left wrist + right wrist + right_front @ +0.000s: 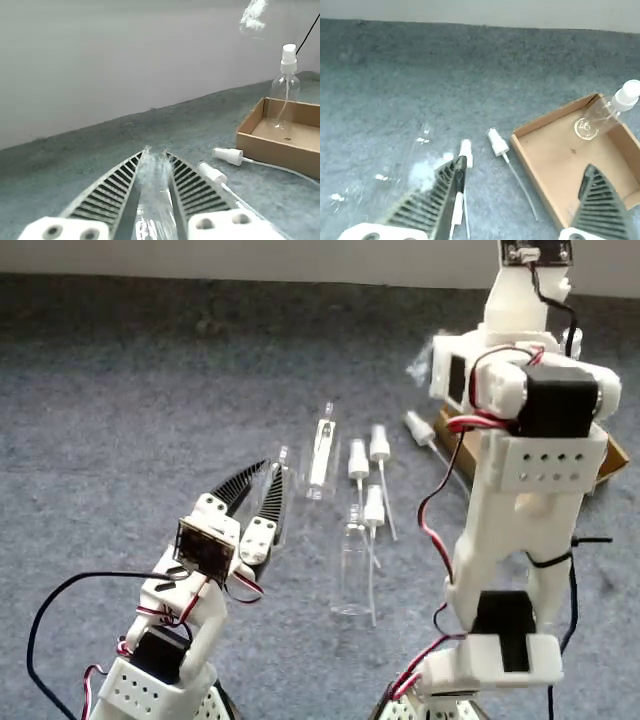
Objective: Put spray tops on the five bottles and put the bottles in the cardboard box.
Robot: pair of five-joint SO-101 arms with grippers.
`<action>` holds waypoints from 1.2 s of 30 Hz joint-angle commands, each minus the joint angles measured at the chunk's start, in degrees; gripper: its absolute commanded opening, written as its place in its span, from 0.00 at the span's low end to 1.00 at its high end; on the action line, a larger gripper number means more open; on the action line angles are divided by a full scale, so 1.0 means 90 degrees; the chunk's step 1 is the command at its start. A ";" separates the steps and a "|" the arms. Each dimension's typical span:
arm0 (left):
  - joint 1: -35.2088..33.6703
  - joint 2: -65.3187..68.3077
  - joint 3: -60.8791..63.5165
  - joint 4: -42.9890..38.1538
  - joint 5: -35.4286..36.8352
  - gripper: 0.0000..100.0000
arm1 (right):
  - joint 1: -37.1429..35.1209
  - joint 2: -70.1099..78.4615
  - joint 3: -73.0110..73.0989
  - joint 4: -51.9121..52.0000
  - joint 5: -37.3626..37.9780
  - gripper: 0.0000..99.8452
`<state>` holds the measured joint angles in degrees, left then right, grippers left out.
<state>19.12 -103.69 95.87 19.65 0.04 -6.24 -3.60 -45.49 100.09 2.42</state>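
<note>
Progress looks early: one capped bottle [286, 85] stands in the cardboard box [260, 142], and the box holds nothing else that I can see. By my count four bottles remain to be topped and boxed.

The left claw [273, 465] is clenched on a clear bottle [152, 195], which runs lengthwise between its ribbed fingers. I can see no top on this bottle. The box sits well ahead of this claw and off to one side.

The right claw [525, 165] is released, its fingers spread wide and grasping nothing. It hangs over the near edge of the box.

Between the two claws, loose spray tops [358, 465] lie on the tabletop [150, 390] beside two bare bottles [322, 452]. I cannot pick out a fifth bottle.
</note>
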 commanded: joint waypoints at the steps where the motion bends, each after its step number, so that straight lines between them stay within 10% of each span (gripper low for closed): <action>1: -0.0112 -0.0063 0.0083 0.0000 -0.0908 0.01 | -0.0366 -0.1245 0.1294 0.0093 0.0039 0.32; 12: -0.1656 -0.0063 0.0103 0.0098 -0.1368 0.01 | -0.1040 -0.2535 0.3473 0.0073 0.0029 0.32; 25: -0.1792 -0.0063 -0.1558 0.3780 -0.1397 0.01 | -0.1441 -0.2535 0.4762 -0.0034 0.0010 0.32; 36: -0.3795 -0.0063 -0.1499 0.4210 -0.1387 0.01 | -0.2056 -0.2525 0.7145 -0.1685 -0.0449 0.32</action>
<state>-10.42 -103.78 83.56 57.27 -11.74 -23.30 -24.79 16.31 88.92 1.89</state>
